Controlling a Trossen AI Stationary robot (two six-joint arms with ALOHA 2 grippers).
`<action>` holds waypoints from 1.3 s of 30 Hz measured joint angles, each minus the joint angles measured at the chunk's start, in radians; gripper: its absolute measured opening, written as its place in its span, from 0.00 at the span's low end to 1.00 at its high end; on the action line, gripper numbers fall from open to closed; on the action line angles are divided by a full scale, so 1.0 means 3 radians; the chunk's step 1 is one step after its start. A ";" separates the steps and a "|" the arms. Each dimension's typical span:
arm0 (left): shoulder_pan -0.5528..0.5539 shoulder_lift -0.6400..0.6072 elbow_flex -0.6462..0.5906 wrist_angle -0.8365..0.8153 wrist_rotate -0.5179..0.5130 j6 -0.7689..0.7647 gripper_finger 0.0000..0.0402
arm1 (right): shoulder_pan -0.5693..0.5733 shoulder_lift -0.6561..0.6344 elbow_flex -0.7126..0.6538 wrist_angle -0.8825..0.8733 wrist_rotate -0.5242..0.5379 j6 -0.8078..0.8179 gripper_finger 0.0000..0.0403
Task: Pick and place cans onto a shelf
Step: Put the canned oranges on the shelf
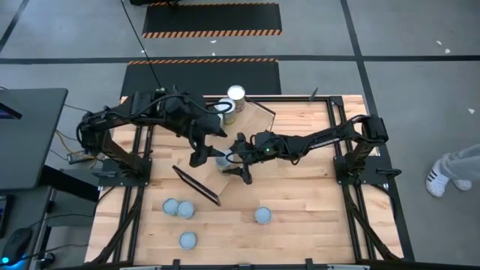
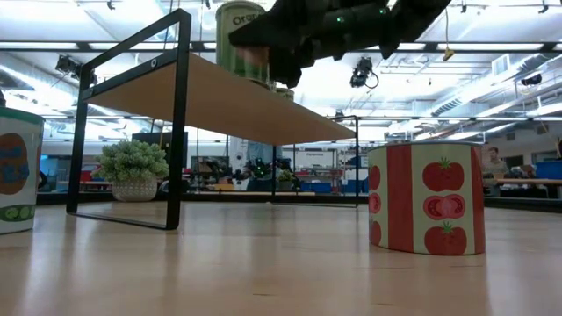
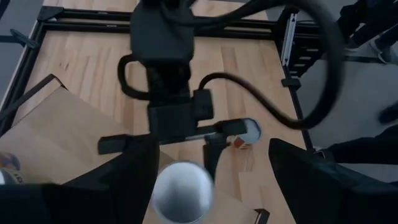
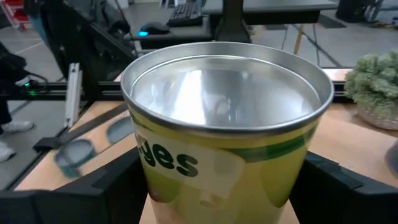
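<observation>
The shelf point(image 1: 225, 142) is a light-wood board on black frame ends, set slantwise mid-table. Two cans point(image 1: 236, 94) stand on its far end. My right gripper point(image 1: 234, 156) is shut on a yellow-green-labelled can point(image 4: 224, 124) with a silvery top, at the board's height in the low view point(image 2: 241, 39). My left gripper point(image 1: 210, 150) is open above that same can point(image 3: 183, 190), one finger on either side, apart from it. Several more cans point(image 1: 180, 208) stand upright on the tabletop at the near left and near middle. My right gripper pinches the can's labelled side wall point(image 4: 155, 186) below the rim, one finger on each side. It comes from the table's right, about level. The can is upright. Whether its bottom stands on the shelf board or hangs just above it, I cannot tell.
A red tomato-labelled can point(image 2: 430, 197) stands on the table close to the low camera, and another can point(image 2: 18, 171) shows at that view's left edge. A lone can point(image 1: 262, 216) stands near the front. A potted green plant point(image 2: 132, 167) sits behind the shelf frame.
</observation>
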 joint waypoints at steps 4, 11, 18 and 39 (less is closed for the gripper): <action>0.0000 -0.0012 0.0000 0.0002 0.0057 -0.0001 0.76 | -0.0035 0.0027 0.0002 0.0019 0.0021 -0.0001 0.79; 0.0000 -0.0014 0.0000 -0.0028 0.0059 -0.0003 0.76 | -0.0046 0.0031 0.0003 -0.0002 0.0115 -0.0003 0.84; 0.0000 -0.0014 0.0000 -0.0078 0.0059 -0.0008 0.76 | -0.0077 0.0048 -0.0014 -0.0091 0.0175 0.0026 0.91; 0.0006 -0.0014 0.0000 -0.0340 -0.0102 0.0022 0.76 | -0.0107 -0.0431 -0.0009 -0.0446 0.0210 -0.0048 0.93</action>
